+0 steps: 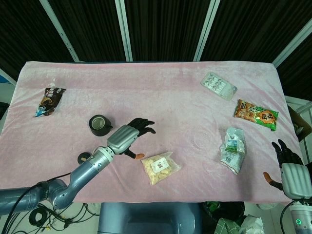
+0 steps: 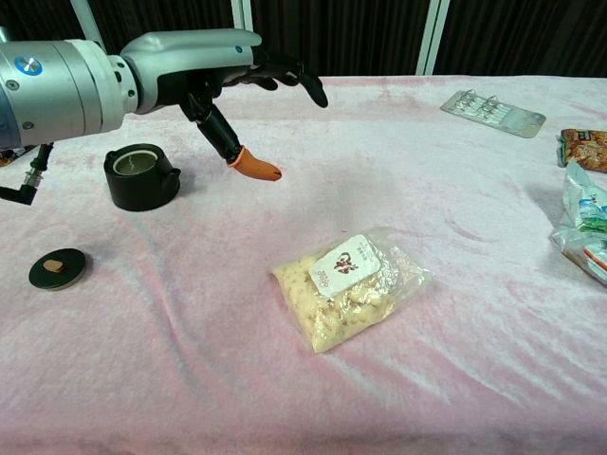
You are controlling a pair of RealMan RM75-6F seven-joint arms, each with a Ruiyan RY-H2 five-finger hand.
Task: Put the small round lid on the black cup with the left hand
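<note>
Pink cloth is spread over the table; the left hand, fingers spread, grasping nothing, is seen above it beside the black cup, the small round lid lying apart.

- Black cup, matte, sitting on the pink cloth of the worktop.
- Small round lid: dark, with a tan centre.
- Left robot hand: silver back, black fingers, orange thumb tip.
- Clear snack bag, pale yellow pieces, white label.
- Orange-and-green packet far right.

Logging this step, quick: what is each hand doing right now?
Left hand: open, fingers spread, holding nothing, above the table.
Right hand: open, empty, off the table edge.
</note>
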